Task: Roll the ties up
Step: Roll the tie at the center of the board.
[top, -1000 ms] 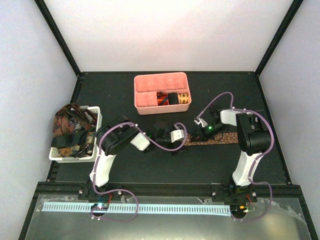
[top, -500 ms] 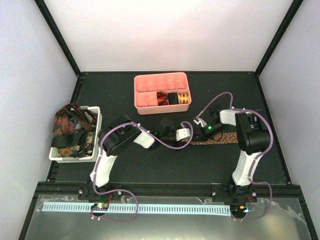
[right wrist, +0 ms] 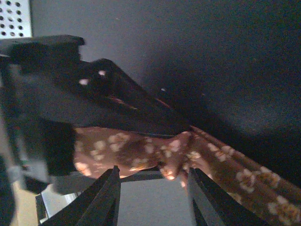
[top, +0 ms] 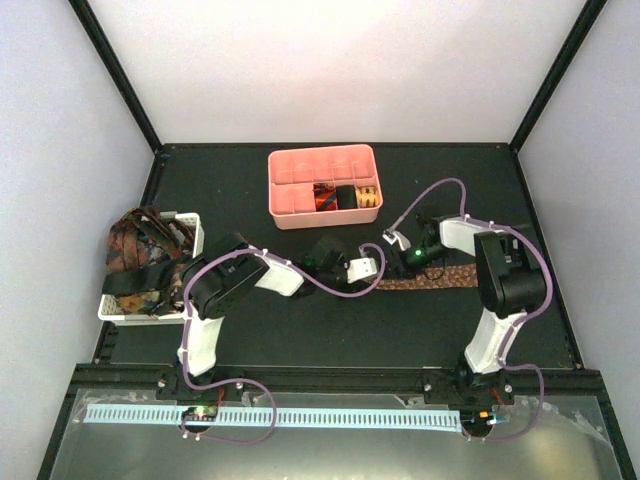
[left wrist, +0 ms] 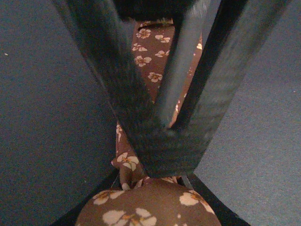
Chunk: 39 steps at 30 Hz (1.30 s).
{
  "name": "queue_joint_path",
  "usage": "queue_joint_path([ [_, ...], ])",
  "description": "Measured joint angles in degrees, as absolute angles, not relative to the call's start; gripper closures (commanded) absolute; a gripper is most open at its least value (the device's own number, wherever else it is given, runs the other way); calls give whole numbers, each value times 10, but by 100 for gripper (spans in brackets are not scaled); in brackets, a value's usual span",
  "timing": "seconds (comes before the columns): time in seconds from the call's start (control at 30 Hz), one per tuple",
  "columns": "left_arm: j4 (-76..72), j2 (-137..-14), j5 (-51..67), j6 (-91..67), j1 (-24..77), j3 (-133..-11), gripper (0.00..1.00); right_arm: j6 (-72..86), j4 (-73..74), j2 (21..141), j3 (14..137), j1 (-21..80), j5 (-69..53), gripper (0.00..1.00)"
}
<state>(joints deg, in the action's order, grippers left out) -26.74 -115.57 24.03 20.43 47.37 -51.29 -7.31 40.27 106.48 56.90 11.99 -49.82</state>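
A brown tie [top: 435,278] with small pale flowers lies flat across the mat, and its left end is wound into a roll [left wrist: 146,212]. My left gripper [left wrist: 150,195] is shut on that roll, which fills the gap between its fingers. My right gripper [right wrist: 155,188] is open right beside the roll, its fingers apart with nothing between them. The tie's loose strip [right wrist: 244,179] runs off to the right past them. In the top view both grippers, the left [top: 374,270] and the right [top: 392,260], meet at the tie's left end. More ties [top: 140,250] are heaped in the basket.
A pink compartmented tray [top: 300,160] stands behind the grippers, with rolled ties [top: 345,196] in its front compartments. A white slotted basket [top: 190,235] sits at the left edge. Black frame posts rise at the mat's corners.
My left gripper has moved right to the tie's rolled end and closed on it. My right gripper, shut on the tie before, has opened and let go.
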Motion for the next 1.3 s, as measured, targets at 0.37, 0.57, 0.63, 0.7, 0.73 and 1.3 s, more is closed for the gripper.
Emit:
queue_joint_path([
  [0.37,-230,-1156,238,204,474,-532,70,-54,392,1034,569,131,-551,56],
  [0.57,-229,-1156,238,204,474,-533,70,-24,357,1062,561,141,-561,73],
  [0.63,-227,-1156,238,204,474,-534,70,-10,344,1062,558,141,-561,95],
  [0.7,-223,-1156,238,204,474,-535,69,-6,335,1062,557,141,-562,98],
  [0.73,-223,-1156,238,203,474,-536,69,-2,335,1062,556,141,-561,98],
  [1.3,-223,-1150,248,203,465,-528,51,-42,362,1087,552,103,-540,98],
])
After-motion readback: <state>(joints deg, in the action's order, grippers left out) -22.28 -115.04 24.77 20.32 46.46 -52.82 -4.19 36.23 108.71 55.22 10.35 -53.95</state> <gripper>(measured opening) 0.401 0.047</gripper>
